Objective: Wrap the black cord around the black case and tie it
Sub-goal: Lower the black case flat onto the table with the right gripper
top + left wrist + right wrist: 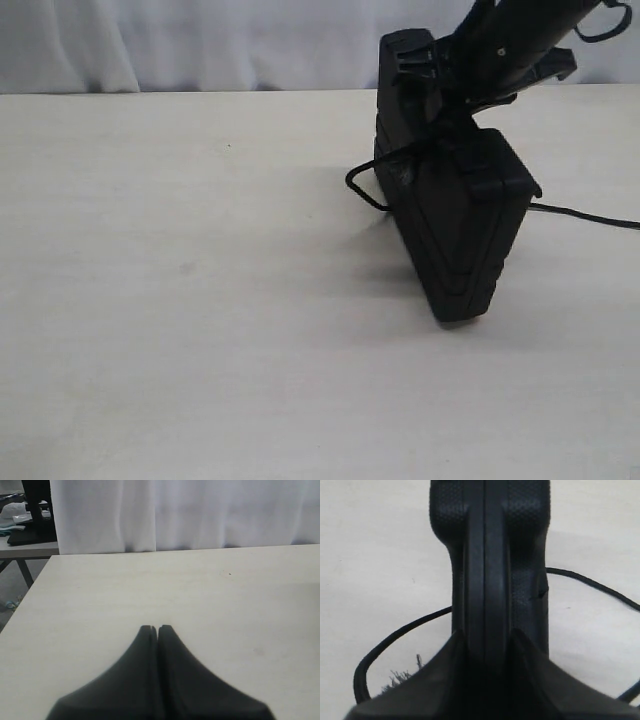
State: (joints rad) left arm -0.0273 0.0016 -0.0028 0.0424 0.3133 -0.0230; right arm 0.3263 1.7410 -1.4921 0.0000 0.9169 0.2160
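Right pincer point(485, 639) clamps the black case point(455, 225) upright.

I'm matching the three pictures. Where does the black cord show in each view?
Exterior view: the black cord loops out left of the black case; another stretch trails right.
Left wrist view: not in it.
Right wrist view: the black cord curves out on both sides of the black case.
Shared landmark: the upright black case, in exterior and right wrist views.

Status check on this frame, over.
Left gripper shut, empty. Right gripper clamped on case, case upright on edge. Cord loops out one side, trails off other. No obstruction seen.
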